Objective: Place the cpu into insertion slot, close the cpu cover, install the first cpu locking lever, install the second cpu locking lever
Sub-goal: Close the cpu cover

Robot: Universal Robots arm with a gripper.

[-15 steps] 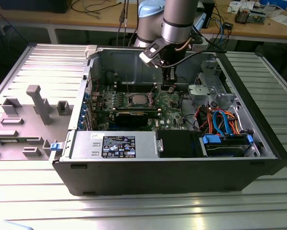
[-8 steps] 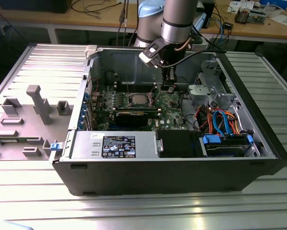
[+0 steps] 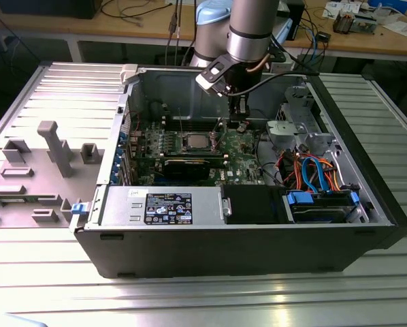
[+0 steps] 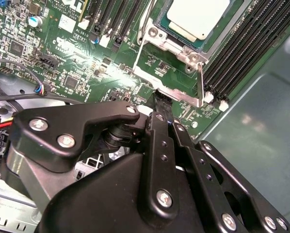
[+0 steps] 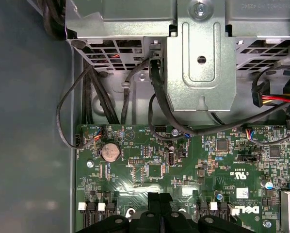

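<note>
Open computer case [image 3: 156, 235] lies on its side on the ribbed metal table [image 3: 190, 300]. The arm reaches down into it from the far side.

Gripper [image 3: 241, 125]: fingers pressed together with nothing between them. In the second wrist view the tips [image 4: 163, 99] hang just beside the edge of the cpu cover [image 4: 176, 48], over the green motherboard [image 4: 62, 58]. Contact with the board: cannot tell.

The cpu [image 4: 198, 17] sits in the insertion slot [image 3: 186, 142], mid-board and toward the exterior view's left of the gripper. Its dull silver top lies uncovered, and the cover stands open beside it. Black memory slots [image 4: 251, 43] run along both sides.

First wrist view: coin battery [image 5: 110, 152] on the board, grey drive cage [image 5: 201, 58] and black cables beyond it.
</note>
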